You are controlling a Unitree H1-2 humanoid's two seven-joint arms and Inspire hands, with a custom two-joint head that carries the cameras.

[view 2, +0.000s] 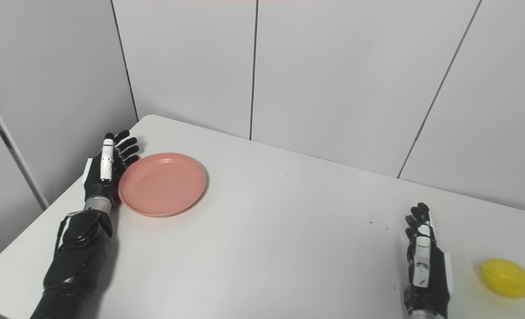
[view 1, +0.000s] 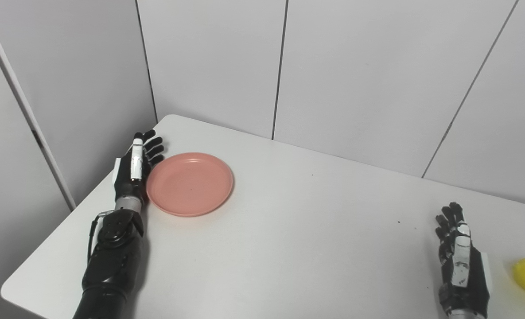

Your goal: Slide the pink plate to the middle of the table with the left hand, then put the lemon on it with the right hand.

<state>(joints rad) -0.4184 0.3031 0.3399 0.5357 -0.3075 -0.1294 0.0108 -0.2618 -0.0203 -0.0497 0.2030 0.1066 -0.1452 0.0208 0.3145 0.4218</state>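
Observation:
A round pink plate (view 1: 189, 183) lies flat and empty on the white table (view 1: 297, 230), toward its left side. My left hand (view 1: 137, 166) is open, fingers straight, standing on edge against the plate's left rim. A yellow lemon (view 2: 507, 278) lies on the table at the far right, near the front. My right hand (view 2: 425, 266) is open and empty, resting on the table just left of the lemon, a short gap apart from it.
Grey wall panels (view 1: 355, 66) stand close behind the table. The table's rounded far-left corner (view 1: 169, 117) is just behind my left hand, and its left edge runs beside my left forearm (view 1: 111, 261).

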